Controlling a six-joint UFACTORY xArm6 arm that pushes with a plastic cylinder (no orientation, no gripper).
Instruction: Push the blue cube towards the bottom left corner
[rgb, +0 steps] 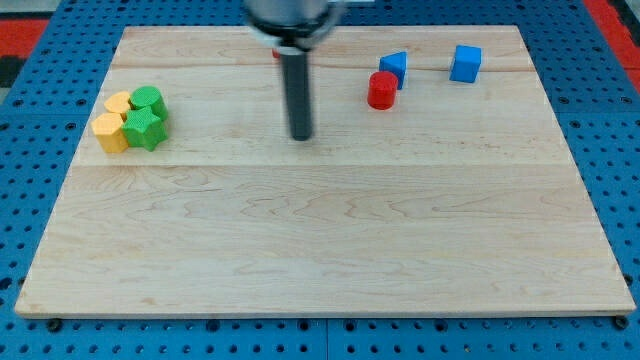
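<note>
The blue cube (465, 63) sits near the view's top right on the wooden board (320, 230). A second blue block (394, 66), wedge-like, lies left of it, touching a red cylinder (381, 90) just below it. My tip (301, 136) rests on the board in the upper middle, well left of the blue cube and left of the red cylinder, touching no block. A small red piece (276, 52) shows just behind the rod near the top edge; its shape is hidden.
At the view's left, two green blocks (146, 118) and two yellow blocks (113, 120) form a tight cluster. The board lies on a blue perforated surface (30, 150).
</note>
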